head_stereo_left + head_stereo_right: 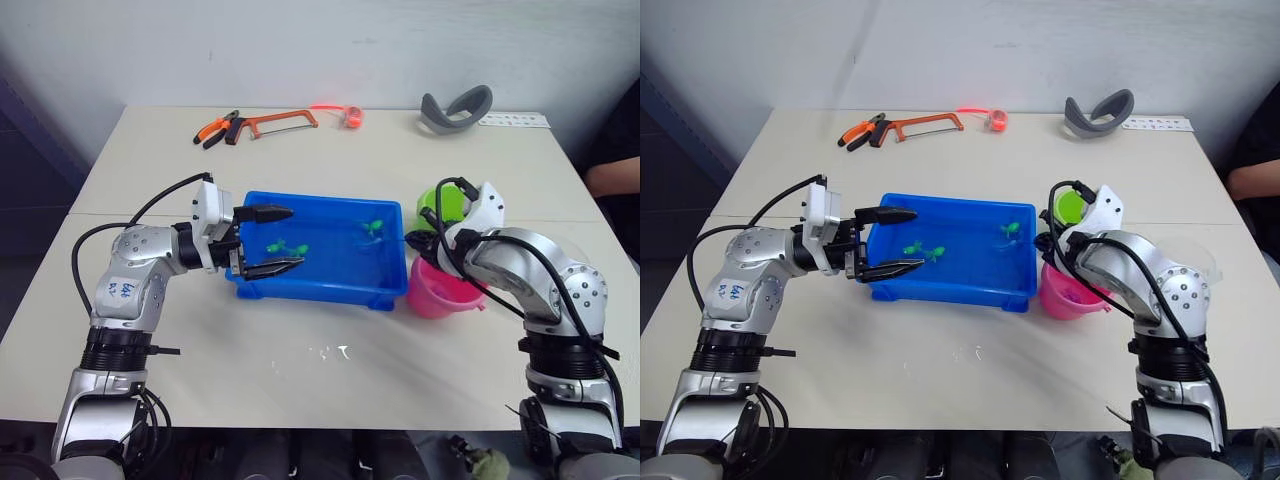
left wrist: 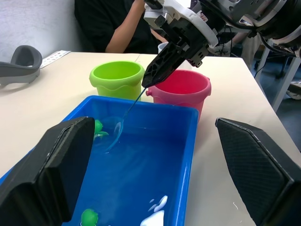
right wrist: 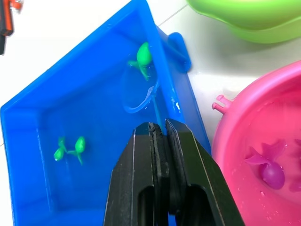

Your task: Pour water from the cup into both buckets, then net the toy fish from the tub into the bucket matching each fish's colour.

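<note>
White table [image 1: 300, 340] behind tub [image 1: 300, 287] holds hacksaw [image 1: 283, 123], pliers [image 1: 215, 130].

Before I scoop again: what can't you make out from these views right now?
- Green bucket: its inside is hidden by its own rim in the left wrist view and cut off at the edge in the right wrist view.
- Pink bucket: partly cut off by the right wrist frame edge, so the count of pink fish is unknown.
- Net: its mesh is too faint against the tub; whether it holds the green fish is unclear.
</note>
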`<state>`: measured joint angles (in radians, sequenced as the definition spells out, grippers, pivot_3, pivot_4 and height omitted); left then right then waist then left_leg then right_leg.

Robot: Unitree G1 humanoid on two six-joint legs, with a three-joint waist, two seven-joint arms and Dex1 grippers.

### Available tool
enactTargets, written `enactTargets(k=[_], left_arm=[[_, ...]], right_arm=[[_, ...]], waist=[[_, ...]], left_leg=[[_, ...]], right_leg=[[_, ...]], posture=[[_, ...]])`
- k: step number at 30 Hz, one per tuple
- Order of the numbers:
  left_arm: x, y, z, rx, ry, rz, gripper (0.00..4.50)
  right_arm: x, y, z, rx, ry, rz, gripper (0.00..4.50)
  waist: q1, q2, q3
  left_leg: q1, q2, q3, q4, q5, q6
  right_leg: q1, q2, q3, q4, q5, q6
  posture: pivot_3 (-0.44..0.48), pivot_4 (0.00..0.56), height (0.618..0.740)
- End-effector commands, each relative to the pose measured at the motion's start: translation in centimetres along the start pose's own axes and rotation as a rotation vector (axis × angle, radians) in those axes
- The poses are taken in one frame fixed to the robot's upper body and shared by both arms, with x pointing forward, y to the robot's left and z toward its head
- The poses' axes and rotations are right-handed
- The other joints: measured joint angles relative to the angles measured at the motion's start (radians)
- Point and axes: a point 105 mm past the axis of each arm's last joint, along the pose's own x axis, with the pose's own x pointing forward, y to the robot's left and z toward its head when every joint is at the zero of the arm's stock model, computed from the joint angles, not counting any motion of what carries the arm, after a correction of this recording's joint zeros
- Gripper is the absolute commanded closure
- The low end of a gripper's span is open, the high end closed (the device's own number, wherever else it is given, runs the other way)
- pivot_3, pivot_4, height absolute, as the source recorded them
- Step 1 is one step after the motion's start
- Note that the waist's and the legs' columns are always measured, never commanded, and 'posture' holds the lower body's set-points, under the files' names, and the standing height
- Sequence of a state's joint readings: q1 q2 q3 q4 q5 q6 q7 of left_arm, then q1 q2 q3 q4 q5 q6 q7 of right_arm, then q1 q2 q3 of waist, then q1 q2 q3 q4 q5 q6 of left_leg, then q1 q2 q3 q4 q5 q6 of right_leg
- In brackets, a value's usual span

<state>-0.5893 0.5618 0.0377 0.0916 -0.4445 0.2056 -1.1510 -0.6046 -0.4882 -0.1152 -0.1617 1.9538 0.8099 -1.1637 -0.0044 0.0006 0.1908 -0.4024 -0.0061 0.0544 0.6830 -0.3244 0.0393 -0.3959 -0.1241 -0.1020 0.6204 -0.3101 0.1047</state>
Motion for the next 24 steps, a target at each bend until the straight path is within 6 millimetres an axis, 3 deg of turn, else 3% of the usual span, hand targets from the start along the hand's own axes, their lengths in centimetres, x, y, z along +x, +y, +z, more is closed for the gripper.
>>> enactTargets(k=[1, 13, 24], left_arm=[[-0.4, 0.1, 0.9, 0.036, -0.010, 0.009, 0.03], [-0.7, 0.2, 0.9, 0.035, -0.004, 0.010, 0.03], [-0.6, 0.2, 0.8, 0.022, -0.007, -0.001, 0.03]], right_arm=[[-1.0, 0.8, 0.1, -0.050, -0.022, 0.073, 4.50], [-2.5, 1.0, 0.5, -0.209, -0.086, 0.212, 4.50], [-6.7, 0.4, 1.8, -0.320, -0.204, 0.397, 4.50]], waist=[[0.001, 0.000, 0.000], [0.003, 0.000, 0.000], [0.007, 0.000, 0.000]], left_leg=[[0.000, 0.000, 0.000, 0.000, 0.000, 0.000], [0.000, 0.000, 0.000, 0.000, 0.000, 0.000], [0.000, 0.000, -0.001, 0.000, 0.000, 0.000]], right_leg=[[0.000, 0.000, 0.000, 0.000, 0.000, 0.000], [0.000, 0.000, -0.001, -0.001, 0.000, 0.000], [0.001, 0.000, -0.001, -0.001, 0.000, 0.000]], posture=[[0.000, 0.150, 0.740], [0.000, 0.150, 0.740], [0.000, 0.150, 0.740]])
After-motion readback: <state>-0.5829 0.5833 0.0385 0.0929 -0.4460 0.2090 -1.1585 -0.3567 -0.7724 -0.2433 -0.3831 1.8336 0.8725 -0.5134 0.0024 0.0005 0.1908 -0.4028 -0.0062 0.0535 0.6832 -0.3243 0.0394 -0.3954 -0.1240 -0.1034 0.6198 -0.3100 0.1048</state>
